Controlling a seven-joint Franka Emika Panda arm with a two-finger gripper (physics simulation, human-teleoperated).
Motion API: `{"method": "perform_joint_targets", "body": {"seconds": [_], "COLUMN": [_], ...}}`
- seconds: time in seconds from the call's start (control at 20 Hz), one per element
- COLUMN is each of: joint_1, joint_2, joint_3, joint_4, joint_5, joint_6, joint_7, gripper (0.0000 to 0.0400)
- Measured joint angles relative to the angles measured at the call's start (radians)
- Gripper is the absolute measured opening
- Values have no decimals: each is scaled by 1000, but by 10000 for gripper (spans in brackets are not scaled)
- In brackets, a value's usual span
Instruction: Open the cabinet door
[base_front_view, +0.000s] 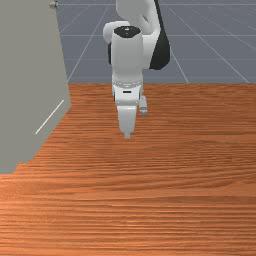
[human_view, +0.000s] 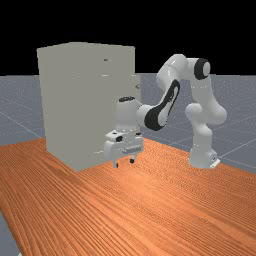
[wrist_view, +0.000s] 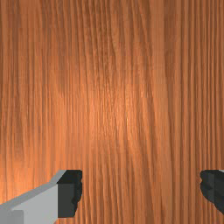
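The cabinet (human_view: 65, 110) stands upright, its long axis vertical, in the far view's upper left. In the front view it lies left of the gripper (base_front_view: 127, 135), which is spread wide, empty; the reach probably goes that way.

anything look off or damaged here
Nothing looks askew or toppled: the cabinet stands upright on the table. One oddity: a thin pale streak low on its grey face in the front view, standing out brightly; whether gap, trim or damage, I can't tell.
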Motion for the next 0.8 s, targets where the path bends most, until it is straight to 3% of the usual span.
{"method": "perform_joint_targets", "body": {"seconds": [0.05,0.1,0.15,0.2,0.3,0.35,0.4,0.45,0.6,0.8], "joint_1": [4,2,1,0,0,31,64,88,101,81], "joint_2": [-1,1,-1,-4,-7,-133,-236,-294,-343,-451], "joint_3": [-10,-19,-27,-32,-36,-48,-47,-45,-62,-75], "joint_4": [-5,-10,-18,-23,-27,-185,-272,-313,-350,-425], "joint_5": [-17,-27,-29,-29,-30,-36,-20,5,100,125], "joint_6": [-12,-20,-28,-33,-38,-82,-136,-180,-259,-275], "joint_7": [8,12,33,45,58,333,585,814,1296,1434], "gripper": [249,158,253,311,367,226,139,85,19,3]}}
